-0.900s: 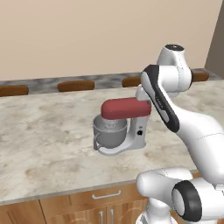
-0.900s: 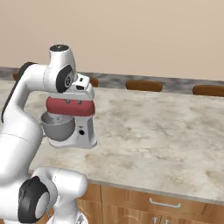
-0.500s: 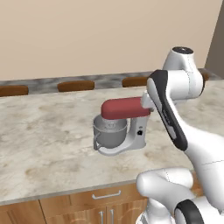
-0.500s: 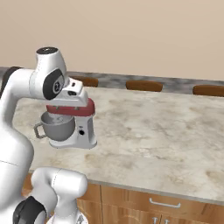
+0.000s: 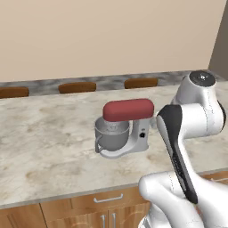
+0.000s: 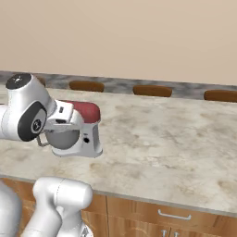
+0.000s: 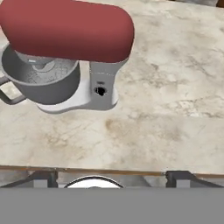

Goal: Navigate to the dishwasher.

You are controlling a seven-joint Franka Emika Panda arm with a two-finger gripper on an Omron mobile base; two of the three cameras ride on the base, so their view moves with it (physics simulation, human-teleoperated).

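- None of my three views gave me a dishwasher front to steer by, so I could not tell where it stood; my worry was that I would drive toward the wrong panel, since the wooden drawers [image 6: 176,215] under the bench [image 5: 49,147] could mislead me.
- My fingers [image 7: 111,178] were spread wide apart and held nothing, their tips [image 7: 43,177] low in the hand view; I judged nothing could be dropped, but open tips could catch an edge as the base turned.
- The stand mixer [image 5: 124,129] stood on the bench just beyond my hand, its red head [image 7: 65,28] over the grey bowl [image 7: 41,81]. I judged that a swing of the arm during the drive could strike it and shove it across the marble.
- The bench edge lay close under my wrist; a turn too tight could scrape my forearm along it.
- The brown stools [image 6: 152,90] sat along the far side, well apart from me, so I feared them least.
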